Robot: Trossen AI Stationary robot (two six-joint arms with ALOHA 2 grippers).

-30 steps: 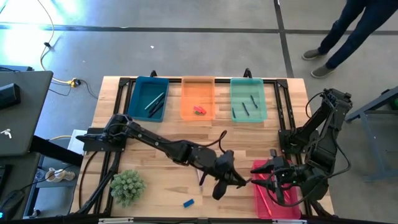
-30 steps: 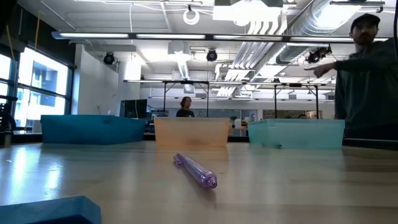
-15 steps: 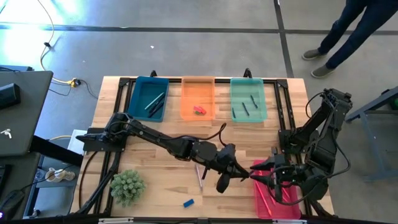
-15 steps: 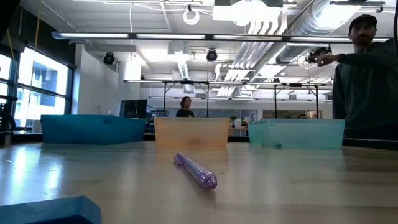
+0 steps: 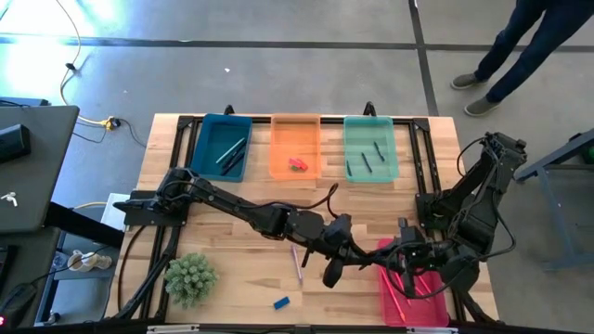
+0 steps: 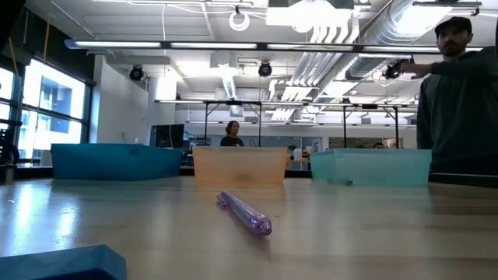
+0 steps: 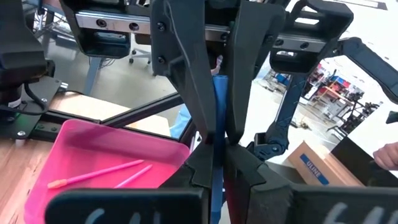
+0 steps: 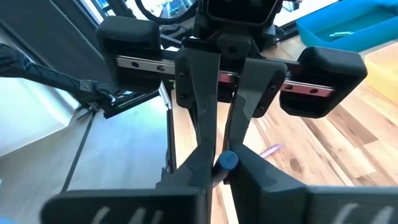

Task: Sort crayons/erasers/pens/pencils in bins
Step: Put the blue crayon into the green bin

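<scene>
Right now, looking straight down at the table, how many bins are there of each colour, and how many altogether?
blue bin: 1
orange bin: 1
teal-green bin: 1
pink bin: 1
Total: 4

table (image 5: 241, 199): pale wood planks, smooth, soft sheen | bins (image 5: 295, 148): translucent plastic, glossy | pink bin (image 7: 93, 155): smooth, shiny plastic | my fingers (image 7: 186, 74): dark matt plastic | purple pen (image 6: 245, 211): clear glossy plastic | blue stick (image 8: 227, 162) I pinch: smooth, slightly shiny
</scene>
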